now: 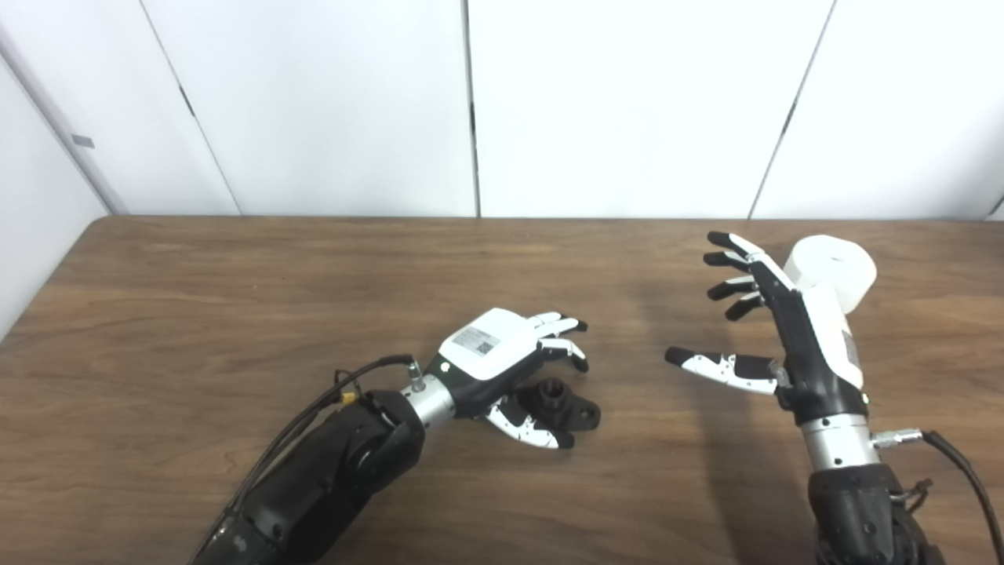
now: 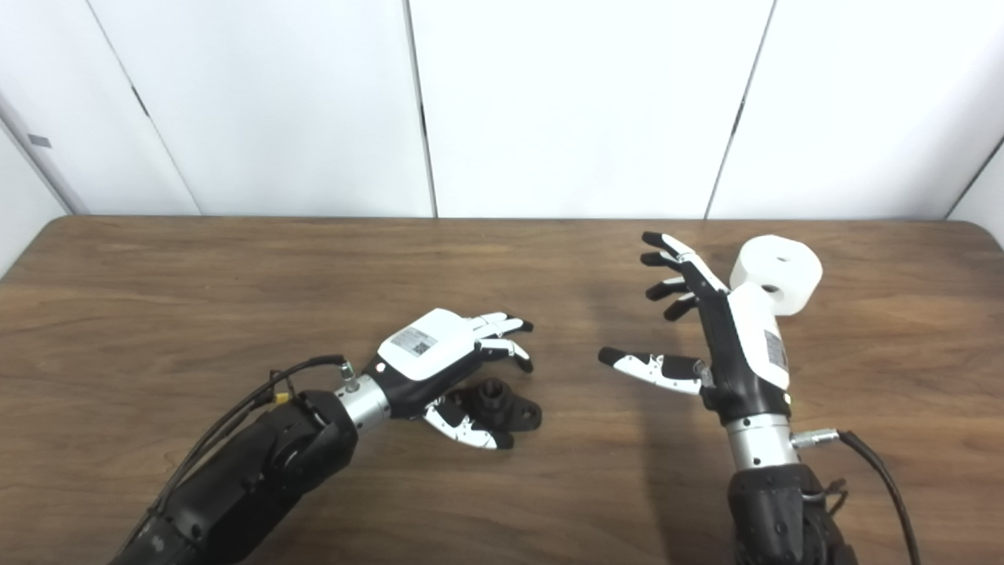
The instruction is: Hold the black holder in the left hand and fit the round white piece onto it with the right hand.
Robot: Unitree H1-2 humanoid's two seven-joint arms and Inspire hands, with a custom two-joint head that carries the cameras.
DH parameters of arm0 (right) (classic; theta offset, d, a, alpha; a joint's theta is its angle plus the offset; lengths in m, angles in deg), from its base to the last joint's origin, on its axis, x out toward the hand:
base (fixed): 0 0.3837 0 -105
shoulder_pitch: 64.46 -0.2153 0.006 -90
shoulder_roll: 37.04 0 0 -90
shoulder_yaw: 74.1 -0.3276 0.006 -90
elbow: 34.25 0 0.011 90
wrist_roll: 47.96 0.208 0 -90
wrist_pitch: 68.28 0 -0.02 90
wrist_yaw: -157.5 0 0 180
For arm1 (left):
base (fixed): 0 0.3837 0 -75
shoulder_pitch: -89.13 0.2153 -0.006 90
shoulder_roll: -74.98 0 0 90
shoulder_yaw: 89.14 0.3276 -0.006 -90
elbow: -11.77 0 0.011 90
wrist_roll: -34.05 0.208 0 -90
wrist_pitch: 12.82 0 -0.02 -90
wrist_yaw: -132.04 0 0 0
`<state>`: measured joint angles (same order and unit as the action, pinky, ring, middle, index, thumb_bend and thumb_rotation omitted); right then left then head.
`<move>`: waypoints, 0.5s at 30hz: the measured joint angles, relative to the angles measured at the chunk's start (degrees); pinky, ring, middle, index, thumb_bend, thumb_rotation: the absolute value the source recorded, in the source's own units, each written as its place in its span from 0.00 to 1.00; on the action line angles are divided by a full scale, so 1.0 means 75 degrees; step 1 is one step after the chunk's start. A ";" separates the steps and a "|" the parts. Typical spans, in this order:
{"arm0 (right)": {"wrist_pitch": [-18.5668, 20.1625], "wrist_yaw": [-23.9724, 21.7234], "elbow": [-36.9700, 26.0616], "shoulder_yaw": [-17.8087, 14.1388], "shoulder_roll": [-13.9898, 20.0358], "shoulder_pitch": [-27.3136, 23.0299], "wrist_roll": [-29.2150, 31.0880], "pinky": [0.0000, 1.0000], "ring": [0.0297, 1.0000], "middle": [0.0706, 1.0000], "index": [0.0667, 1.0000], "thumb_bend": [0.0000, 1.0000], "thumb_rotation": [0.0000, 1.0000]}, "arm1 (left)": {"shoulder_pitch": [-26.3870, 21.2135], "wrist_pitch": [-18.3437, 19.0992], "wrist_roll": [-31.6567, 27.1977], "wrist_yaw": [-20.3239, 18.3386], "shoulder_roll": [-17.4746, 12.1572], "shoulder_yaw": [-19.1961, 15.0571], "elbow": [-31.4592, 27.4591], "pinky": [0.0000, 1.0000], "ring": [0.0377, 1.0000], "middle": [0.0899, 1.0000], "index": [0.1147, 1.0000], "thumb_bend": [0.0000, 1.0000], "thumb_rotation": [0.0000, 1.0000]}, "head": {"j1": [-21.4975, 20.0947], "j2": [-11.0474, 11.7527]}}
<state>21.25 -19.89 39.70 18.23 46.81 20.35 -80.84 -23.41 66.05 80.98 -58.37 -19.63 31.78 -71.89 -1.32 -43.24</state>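
The black holder [image 1: 561, 402] lies on the wooden table [image 1: 235, 298], between the thumb and fingers of the left hand [image 1: 502, 353], which arches over it, fingers spread, not clearly gripping. The right hand [image 2: 722, 329] hovers open, empty. The round white piece [image 2: 776, 275] stands just behind it; the right eye view shows its centre hole, which the left eye view barely shows.

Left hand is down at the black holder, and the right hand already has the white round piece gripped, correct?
Not quite. The left hand is down at the black holder, but the right hand is open and empty; the right eye view shows the white round piece lying on the table beyond it.
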 measured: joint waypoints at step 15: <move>0.0018 -0.0001 0.0007 0.0000 0.0003 -0.0033 0.0062 0.47 0.61 0.75 0.84 0.61 0.16 | 0.0261 0.0133 -0.0388 -0.0740 -0.0612 -0.0397 -0.0657 0.80 0.91 0.90 0.61 1.00 0.23 | 0.0094 0.0000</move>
<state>21.39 -19.90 39.75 18.23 46.83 20.09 -80.38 -21.45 67.05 78.07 -63.92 -24.21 28.81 -76.81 -0.62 -43.24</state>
